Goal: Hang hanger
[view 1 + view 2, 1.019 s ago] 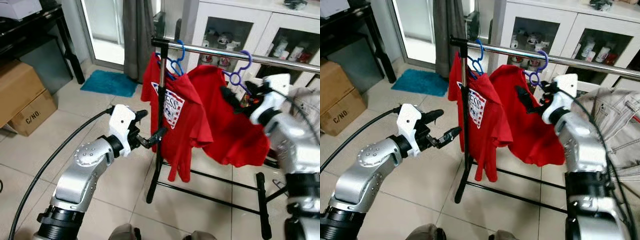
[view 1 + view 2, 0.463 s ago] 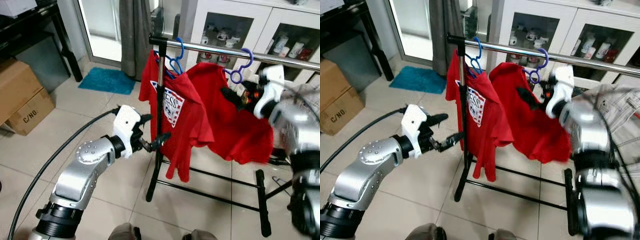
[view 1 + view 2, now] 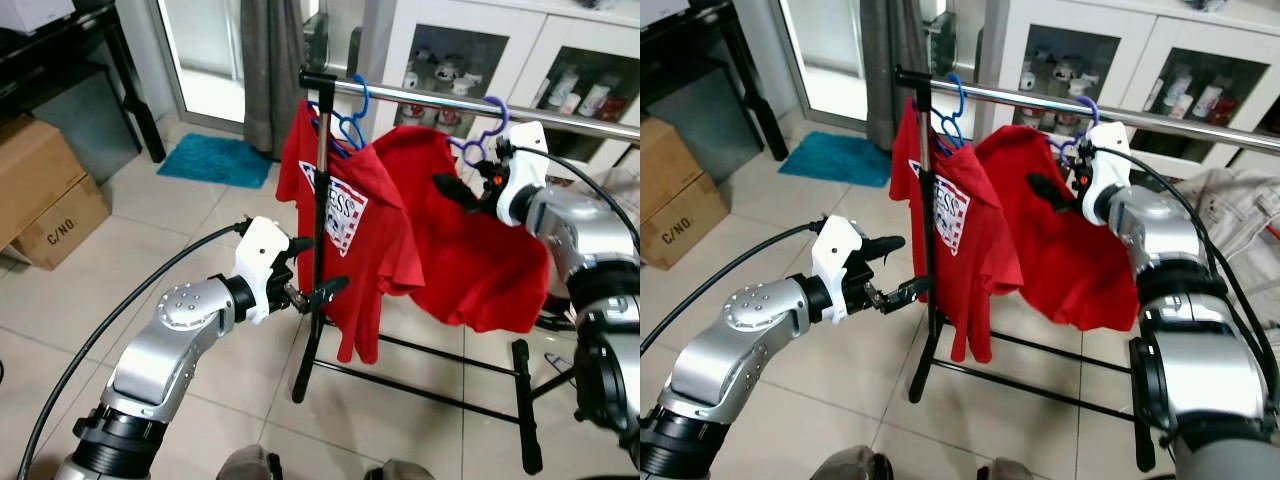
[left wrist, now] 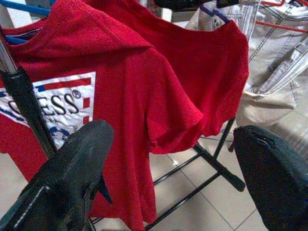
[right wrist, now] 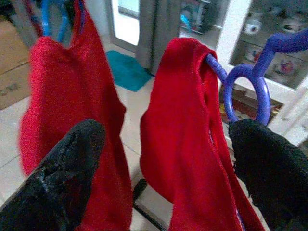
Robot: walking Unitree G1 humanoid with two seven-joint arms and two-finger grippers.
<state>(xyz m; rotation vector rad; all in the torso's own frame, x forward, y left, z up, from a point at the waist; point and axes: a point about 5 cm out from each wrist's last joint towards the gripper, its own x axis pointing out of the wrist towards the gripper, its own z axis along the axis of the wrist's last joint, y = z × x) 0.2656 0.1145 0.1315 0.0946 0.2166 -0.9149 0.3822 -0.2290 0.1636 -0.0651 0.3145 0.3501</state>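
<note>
Purple plastic is what you are dealing with: the hanger (image 3: 478, 140) sits at upper right of the head view, its hook up at the rail (image 3: 470, 105), though you cannot tell from here whether it has fully caught. It carries a red shirt (image 3: 470, 250) that droops below it. Your right gripper (image 3: 462, 190) is just beside the hanger's neck; its wrist view shows the fingers spread wide, with the loop and shirt between them, pinching nothing.

Judge the hanger as light and stiff, but thin and smooth, so it may twist or slip in the fingers. The shirt is soft and will swing, tugging the hanger off level. Take hold at the neck, just under the hook, not on the cloth.

Your left gripper (image 3: 310, 285) hovers centre frame, fingers also spread and empty, close to the rack's black upright (image 3: 318, 250) and the hem of the printed shirt (image 3: 345, 215).

Mind what crowds the rail. That printed shirt hangs on a blue hanger (image 3: 345, 125) at the rail's left end, near the purple one, but the two shirts do not touch. A pale jacket (image 3: 1240, 215) hangs to the right. Behind stands a white cabinet (image 3: 520, 50) with glass doors, and the rack's base bars (image 3: 420, 375) lie low on the tile floor (image 3: 180, 240).
</note>
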